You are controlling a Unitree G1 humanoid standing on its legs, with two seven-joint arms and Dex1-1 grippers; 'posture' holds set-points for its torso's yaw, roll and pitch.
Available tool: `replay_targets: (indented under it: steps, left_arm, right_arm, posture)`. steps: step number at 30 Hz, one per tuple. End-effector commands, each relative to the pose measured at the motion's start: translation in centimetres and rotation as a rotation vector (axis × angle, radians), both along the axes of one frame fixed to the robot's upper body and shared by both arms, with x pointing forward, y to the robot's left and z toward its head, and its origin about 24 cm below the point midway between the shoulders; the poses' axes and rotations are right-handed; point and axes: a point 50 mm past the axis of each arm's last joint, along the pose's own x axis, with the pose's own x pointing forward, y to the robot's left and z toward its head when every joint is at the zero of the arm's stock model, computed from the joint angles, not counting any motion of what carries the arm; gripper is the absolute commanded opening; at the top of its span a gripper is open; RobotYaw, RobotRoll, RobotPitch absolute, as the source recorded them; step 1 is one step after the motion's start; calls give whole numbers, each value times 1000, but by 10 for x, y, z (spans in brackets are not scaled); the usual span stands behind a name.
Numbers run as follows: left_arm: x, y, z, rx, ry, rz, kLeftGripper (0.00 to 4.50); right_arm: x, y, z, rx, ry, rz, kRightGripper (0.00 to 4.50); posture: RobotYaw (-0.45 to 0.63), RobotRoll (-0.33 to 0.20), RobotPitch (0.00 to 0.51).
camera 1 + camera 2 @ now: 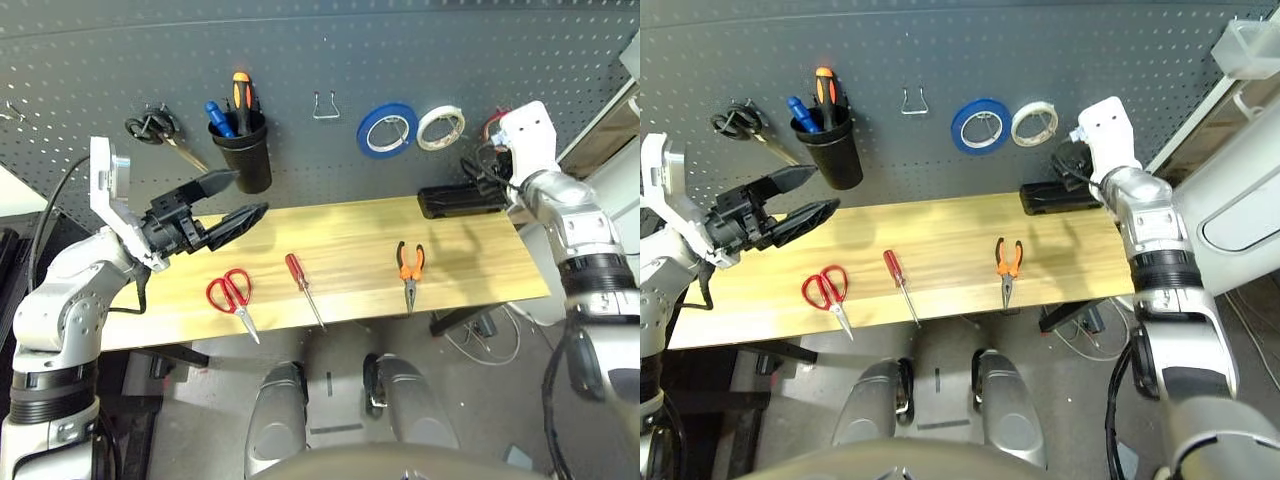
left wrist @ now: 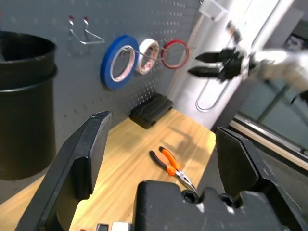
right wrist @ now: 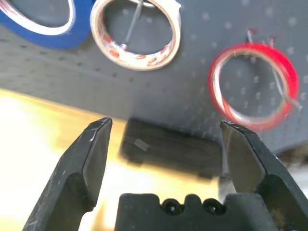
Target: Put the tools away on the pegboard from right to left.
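Observation:
The thin red tape ring (image 3: 252, 86) hangs on a hook at the far right of the dark grey pegboard (image 1: 300, 60). My right gripper (image 3: 166, 125) is open just in front of the ring, apart from it and holding nothing. On the wooden table lie the orange-and-black pliers (image 1: 408, 265), the red-handled screwdriver (image 1: 300, 280) and the red-handled scissors (image 1: 232, 295). My left gripper (image 1: 248, 195) hovers open over the table's left end, above and behind the scissors.
On the pegboard hang a blue tape roll (image 1: 387, 130), a white tape roll (image 1: 440, 127), an empty wire hook (image 1: 325, 105), a black cup of screwdrivers (image 1: 243, 150) and black-handled scissors (image 1: 155, 128). A black box (image 1: 460, 200) sits at the table's back right.

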Motion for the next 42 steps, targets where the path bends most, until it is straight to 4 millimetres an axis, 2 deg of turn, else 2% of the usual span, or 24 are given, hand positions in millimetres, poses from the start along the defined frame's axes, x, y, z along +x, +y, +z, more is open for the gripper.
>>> replay_targets:
  steps: [1,3,8,12,17,23,28,33,42]
  left_arm:
    - [-1,4,-15,39,72,-19,4500]
    - [-2,4,-21,44,91,-22,4500]
    - [-9,6,-38,78,153,-43,4500]
    - [-16,6,-47,130,177,-76,4500]
    - [-21,9,-55,181,196,-115,4500]
    - [-23,8,-71,232,215,-159,4500]
    - [-28,15,-92,327,252,-180,4500]
    - [-29,17,-98,320,245,-162,4500]
    - [-31,16,-101,307,246,-165,4500]
  right_arm:
    - [-24,3,-2,90,186,-11,4478]
    - [-30,6,-10,139,261,-30,4478]
    - [-42,22,-62,116,498,-173,4478]
    - [-41,42,-95,168,598,-282,4478]
    - [-38,69,-125,274,697,-340,4478]
    - [-26,94,-144,269,689,-378,4478]
    - [-13,109,-148,269,657,-398,4478]
    - [-4,110,-147,257,623,-433,4478]
    - [-5,105,-161,247,659,-459,4478]
  posture:
    - [-64,0,158]
    - [-69,0,169]
    - [-63,0,209]
    - [-53,0,241]
    - [-49,0,276]
    - [-42,0,291]
    - [-39,0,290]
    - [-35,0,284]
    - [-29,0,271]
